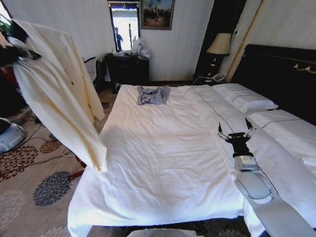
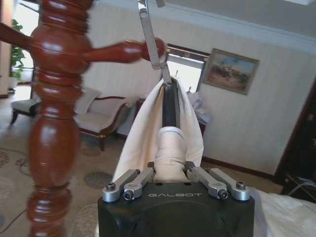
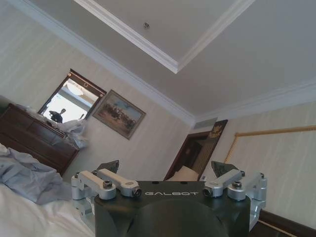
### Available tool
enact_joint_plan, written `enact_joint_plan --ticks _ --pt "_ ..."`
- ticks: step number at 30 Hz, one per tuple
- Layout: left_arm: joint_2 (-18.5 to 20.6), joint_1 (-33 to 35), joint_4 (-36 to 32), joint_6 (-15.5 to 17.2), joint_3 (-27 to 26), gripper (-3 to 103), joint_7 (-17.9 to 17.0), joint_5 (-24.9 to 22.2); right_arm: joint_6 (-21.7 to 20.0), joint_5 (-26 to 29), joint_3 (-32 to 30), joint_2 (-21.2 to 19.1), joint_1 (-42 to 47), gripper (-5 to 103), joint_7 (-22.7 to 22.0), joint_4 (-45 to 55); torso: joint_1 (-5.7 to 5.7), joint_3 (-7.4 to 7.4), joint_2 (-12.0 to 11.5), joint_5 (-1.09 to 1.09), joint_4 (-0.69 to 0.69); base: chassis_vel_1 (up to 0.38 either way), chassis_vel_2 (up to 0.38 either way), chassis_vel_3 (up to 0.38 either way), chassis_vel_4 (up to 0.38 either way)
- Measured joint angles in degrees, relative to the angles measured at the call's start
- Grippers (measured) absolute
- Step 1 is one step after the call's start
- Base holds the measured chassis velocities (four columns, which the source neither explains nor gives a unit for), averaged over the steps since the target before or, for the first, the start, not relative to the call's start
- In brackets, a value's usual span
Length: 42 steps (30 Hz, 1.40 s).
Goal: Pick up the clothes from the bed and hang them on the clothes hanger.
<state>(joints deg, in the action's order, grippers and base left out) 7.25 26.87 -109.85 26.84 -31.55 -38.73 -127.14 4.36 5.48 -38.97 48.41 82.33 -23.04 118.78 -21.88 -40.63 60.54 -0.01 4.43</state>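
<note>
The left gripper [image 2: 173, 170], fingers clamped on the cream clothes [image 1: 59, 89] draped over the black clothes hanger [image 2: 171, 106], should ease its metal hook [image 2: 149, 34] over the red post's peg [image 2: 126, 51]; the right gripper [image 1: 238, 136] hovers wide open, empty, above the bed [image 1: 163, 168]

Small grey-blue garment [image 1: 152, 95] crumpled on white sheets toward far end. Dark wooden dresser [image 1: 127, 68] against far wall, clutter on top; mirror [image 1: 124, 25] above, framed painting [image 1: 157, 13] beside it. Lamp with cream shade [image 1: 219, 44] in corner. Floral carpet [image 1: 34, 182] underfoot. Dark-red turned wooden post [image 2: 52, 123] close up, peg [image 2: 123, 51] jutting sideways. Cushioned armchair [image 2: 101, 118] beyond post.
</note>
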Motion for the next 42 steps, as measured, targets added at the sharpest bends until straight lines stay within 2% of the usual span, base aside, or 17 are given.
enact_joint_plan --ticks 3,10,19,30,42 --pt "-0.27 -0.75 2.04 0.45 -0.08 19 -0.94 -1.1 0.0 0.0 0.14 -0.26 -0.13 100 0.0 0.06 0.0 0.0 0.0 0.0 0.04 0.0 0.0 0.0 0.0" --pt "0.07 -1.36 5.03 0.88 -0.18 19 -1.75 -2.84 0.0 0.09 1.53 -0.68 -1.25 100 0.03 -0.28 0.0 0.0 0.0 -0.01 0.03 0.0 0.0 0.0 0.0" --pt "1.11 -0.76 7.98 1.66 -1.35 19 -2.83 -4.52 -0.08 0.72 6.96 -0.95 -6.04 100 0.02 -2.23 0.0 -0.01 0.0 0.0 0.0 0.0 0.0 0.0 0.0" --pt "-1.51 2.41 5.78 2.0 -1.76 19 -1.83 -1.92 -0.3 1.4 7.98 -1.23 -8.27 100 -0.1 -2.66 0.0 0.0 0.0 0.0 0.04 0.0 0.0 0.0 0.0" --pt "-1.52 2.79 6.1 2.03 -1.68 19 1.36 -1.23 -0.96 2.19 9.14 -1.87 -10.27 100 -0.31 -2.8 0.0 0.0 0.0 0.01 0.04 0.0 0.0 0.0 0.0"
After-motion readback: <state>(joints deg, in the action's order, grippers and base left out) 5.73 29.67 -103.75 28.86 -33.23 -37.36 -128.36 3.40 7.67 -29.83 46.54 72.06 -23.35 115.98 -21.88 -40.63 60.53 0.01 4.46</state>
